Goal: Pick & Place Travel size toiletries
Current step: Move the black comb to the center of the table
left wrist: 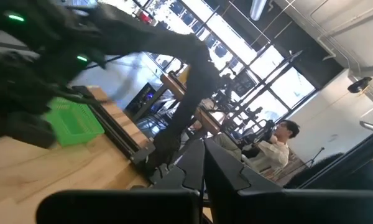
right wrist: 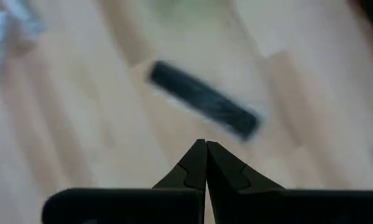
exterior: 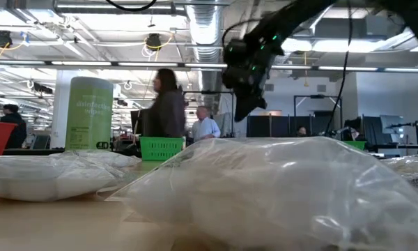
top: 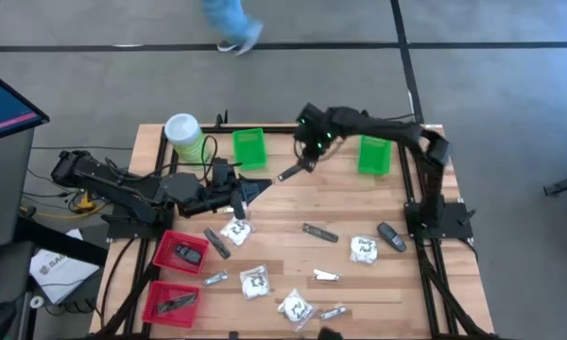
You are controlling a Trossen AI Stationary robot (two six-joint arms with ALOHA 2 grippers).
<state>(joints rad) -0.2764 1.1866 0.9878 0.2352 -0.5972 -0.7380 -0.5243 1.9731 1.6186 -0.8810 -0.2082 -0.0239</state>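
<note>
Right gripper [top: 306,156] is hanging above the table with jaws pressed together, empty, just beside the green basket [top: 249,148]. A dark stick [right wrist: 203,100] is lying under it on bare wood. It should open first, then straddle the stick's narrow width. Left gripper [top: 261,186] is waiting, closed, near the same basket.

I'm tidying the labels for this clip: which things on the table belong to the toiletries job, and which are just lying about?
Job:
white packets
silvery sachets
dark grey stick
dark oval piece

Lying about:
light-green canister
green baskets
red baskets
</note>
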